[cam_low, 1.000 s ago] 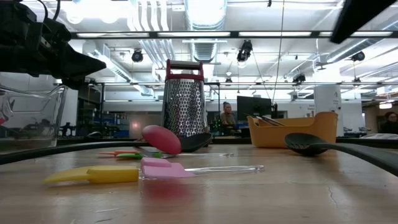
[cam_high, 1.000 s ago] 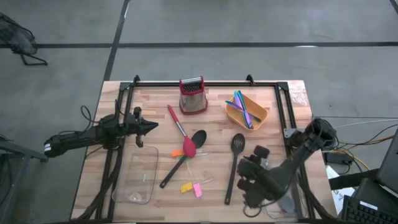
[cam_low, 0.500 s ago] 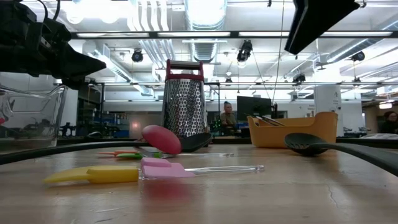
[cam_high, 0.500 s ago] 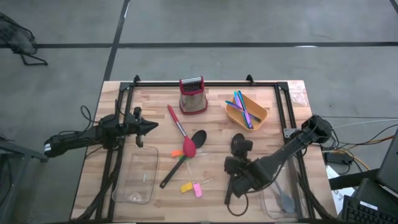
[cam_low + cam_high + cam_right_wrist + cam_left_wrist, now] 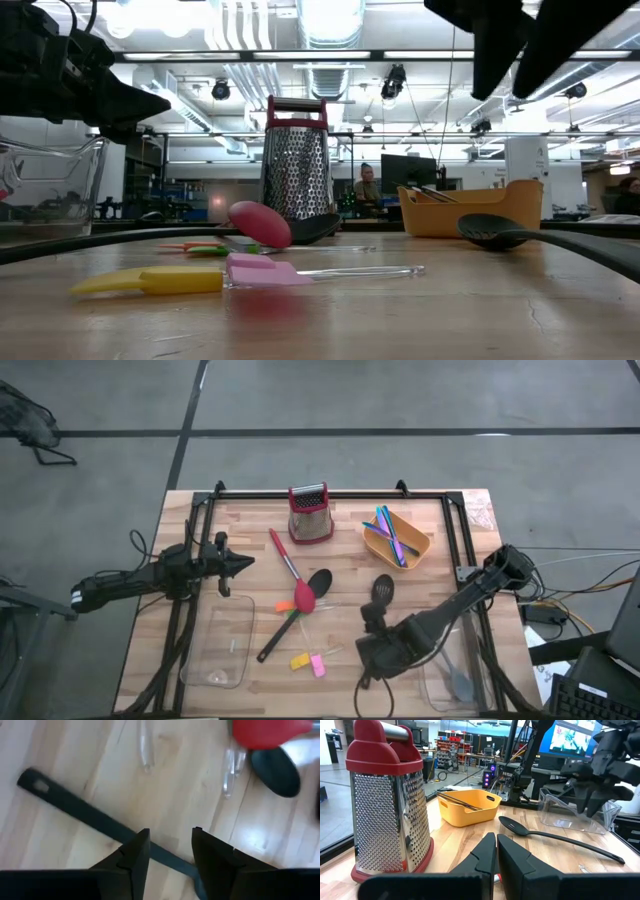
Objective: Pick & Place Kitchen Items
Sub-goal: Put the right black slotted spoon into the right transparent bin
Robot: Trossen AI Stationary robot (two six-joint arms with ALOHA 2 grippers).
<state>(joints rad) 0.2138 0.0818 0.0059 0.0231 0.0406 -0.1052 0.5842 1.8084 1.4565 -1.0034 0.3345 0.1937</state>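
Two arms in play: the right gripper point(image 5: 167, 845) hangs above the slotted black spoon point(image 5: 383, 588), fingers parted around its handle, gripping nothing. That spoon lies flat on the table point(image 5: 240, 525), beside the red-headed spoon point(image 5: 303, 597). Left gripper point(image 5: 243, 562) waits clenched, empty, near the table's left edge.

Grey floor point(image 5: 400, 390), ceiling ducts point(image 5: 330, 30), strip lights point(image 5: 450, 55)

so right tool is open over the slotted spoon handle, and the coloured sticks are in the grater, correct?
Not quite. The right tool is open above the slotted spoon handle, but the coloured sticks lie in the orange bowl, not the grater. The high view shows it.
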